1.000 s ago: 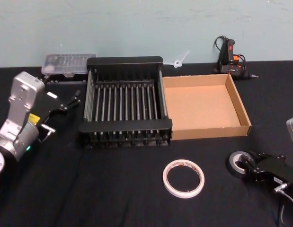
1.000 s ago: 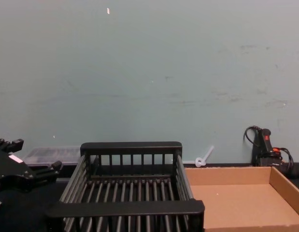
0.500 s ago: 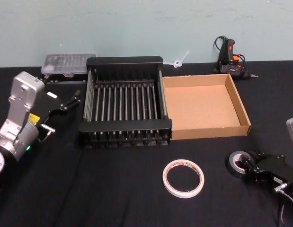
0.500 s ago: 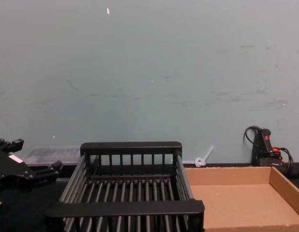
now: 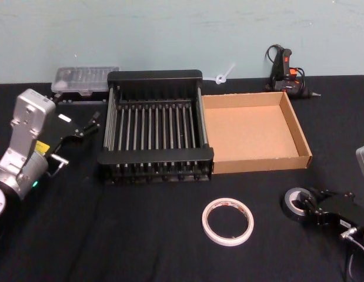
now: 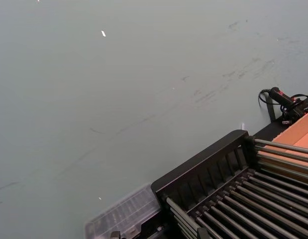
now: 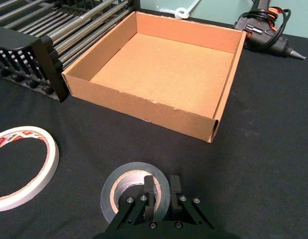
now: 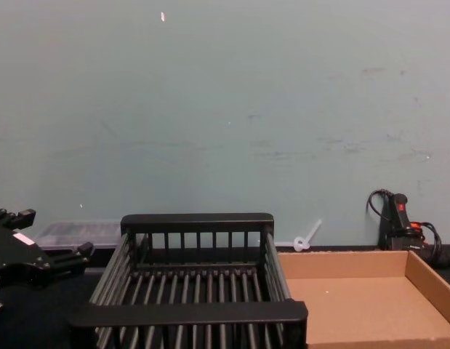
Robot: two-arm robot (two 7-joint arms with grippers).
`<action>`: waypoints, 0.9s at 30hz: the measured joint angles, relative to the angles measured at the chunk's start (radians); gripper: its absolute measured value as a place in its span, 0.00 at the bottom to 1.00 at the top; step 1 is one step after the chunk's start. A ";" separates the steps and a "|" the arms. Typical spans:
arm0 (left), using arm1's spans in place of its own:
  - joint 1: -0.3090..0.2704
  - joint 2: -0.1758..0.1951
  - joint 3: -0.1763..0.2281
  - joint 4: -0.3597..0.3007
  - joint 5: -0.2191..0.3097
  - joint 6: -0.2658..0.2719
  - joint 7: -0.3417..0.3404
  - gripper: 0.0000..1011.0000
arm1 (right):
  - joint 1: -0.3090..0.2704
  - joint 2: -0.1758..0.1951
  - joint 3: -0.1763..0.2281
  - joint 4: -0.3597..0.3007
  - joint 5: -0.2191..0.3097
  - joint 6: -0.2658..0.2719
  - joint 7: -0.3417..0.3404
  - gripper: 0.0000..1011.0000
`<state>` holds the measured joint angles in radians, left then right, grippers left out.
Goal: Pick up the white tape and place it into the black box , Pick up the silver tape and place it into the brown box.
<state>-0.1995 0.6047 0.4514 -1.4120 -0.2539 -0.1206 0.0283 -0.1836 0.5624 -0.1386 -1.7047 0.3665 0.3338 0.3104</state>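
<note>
The right gripper (image 7: 161, 185) is pinching the silver tape's (image 7: 131, 185) wall between narrow fingers on the table (image 5: 140, 235); the left gripper (image 5: 82, 126), fingers wide open, is idling beside the black box (image 5: 155, 167).

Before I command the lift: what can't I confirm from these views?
- Silver tape: near rim hidden by right gripper in right wrist view; grip firmness unclear.
- White tape: cut off by that view's edge.
</note>
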 joint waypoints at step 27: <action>0.000 0.000 0.000 0.000 0.000 0.000 0.000 0.99 | 0.018 0.008 0.018 0.011 0.047 -0.119 0.027 0.19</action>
<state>-0.1995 0.6046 0.4514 -1.4119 -0.2539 -0.1205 0.0283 -0.1661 0.5705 -0.1210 -1.6938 0.4138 0.2150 0.3372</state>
